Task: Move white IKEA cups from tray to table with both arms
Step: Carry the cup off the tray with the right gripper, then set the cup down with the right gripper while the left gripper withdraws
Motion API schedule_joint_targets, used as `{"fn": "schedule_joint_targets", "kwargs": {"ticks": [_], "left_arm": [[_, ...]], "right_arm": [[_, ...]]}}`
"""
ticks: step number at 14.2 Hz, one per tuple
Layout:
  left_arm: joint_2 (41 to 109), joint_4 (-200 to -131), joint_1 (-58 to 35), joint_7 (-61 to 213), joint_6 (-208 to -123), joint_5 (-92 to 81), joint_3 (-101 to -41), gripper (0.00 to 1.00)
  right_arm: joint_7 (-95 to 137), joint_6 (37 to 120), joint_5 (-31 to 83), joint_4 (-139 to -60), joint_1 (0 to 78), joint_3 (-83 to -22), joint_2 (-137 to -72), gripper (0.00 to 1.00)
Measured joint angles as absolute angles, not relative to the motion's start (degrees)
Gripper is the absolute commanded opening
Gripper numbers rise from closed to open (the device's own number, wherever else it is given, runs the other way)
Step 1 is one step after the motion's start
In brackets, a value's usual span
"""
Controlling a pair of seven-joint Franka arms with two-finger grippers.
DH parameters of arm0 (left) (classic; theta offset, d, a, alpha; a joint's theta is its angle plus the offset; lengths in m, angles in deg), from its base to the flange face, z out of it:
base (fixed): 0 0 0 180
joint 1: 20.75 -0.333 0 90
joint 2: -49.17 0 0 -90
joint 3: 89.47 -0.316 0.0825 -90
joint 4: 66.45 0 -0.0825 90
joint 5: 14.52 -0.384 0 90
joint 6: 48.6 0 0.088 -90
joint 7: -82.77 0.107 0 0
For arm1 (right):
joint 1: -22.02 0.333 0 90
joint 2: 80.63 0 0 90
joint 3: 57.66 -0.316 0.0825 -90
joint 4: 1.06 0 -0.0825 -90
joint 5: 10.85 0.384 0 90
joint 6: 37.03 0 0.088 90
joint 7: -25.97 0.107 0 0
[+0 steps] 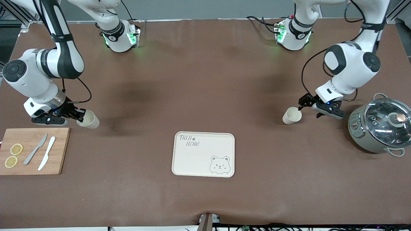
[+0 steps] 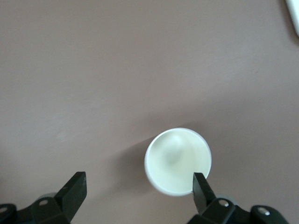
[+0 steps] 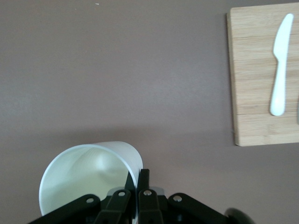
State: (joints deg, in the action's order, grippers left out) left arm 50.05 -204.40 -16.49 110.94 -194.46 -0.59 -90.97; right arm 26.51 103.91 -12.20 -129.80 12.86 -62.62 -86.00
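One white cup (image 1: 88, 119) is pinched at its rim by my right gripper (image 1: 78, 116), tilted, well above the table by the cutting board. In the right wrist view the fingers (image 3: 144, 179) are shut on the cup's wall (image 3: 88, 175), one inside and one outside. The other white cup (image 1: 292, 115) stands upright on the table toward the left arm's end. My left gripper (image 1: 305, 104) hangs open just over it. In the left wrist view the cup (image 2: 177, 160) lies between the open jaws (image 2: 138, 191), close against one finger (image 2: 202, 186).
A cream bear tray (image 1: 192, 160) lies mid-table, nearer the front camera. A wooden cutting board (image 1: 61, 150) with two knives and lemon slices sits at the right arm's end; it also shows in the right wrist view (image 3: 254, 93). A grey-green pot with glass lid (image 1: 380, 125) stands beside the left gripper.
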Motion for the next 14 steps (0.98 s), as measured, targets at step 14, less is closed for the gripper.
{"fn": "schedule_joint_targets", "kwargs": {"ticks": [14], "left_arm": [[45.09,-174.72,-17.47,93.13,-155.71,-9.32,-90.98,1.0]], "right_arm": [[26.5,123.9,-11.5,-130.13,12.88,-62.92,-100.03,0.0]]}}
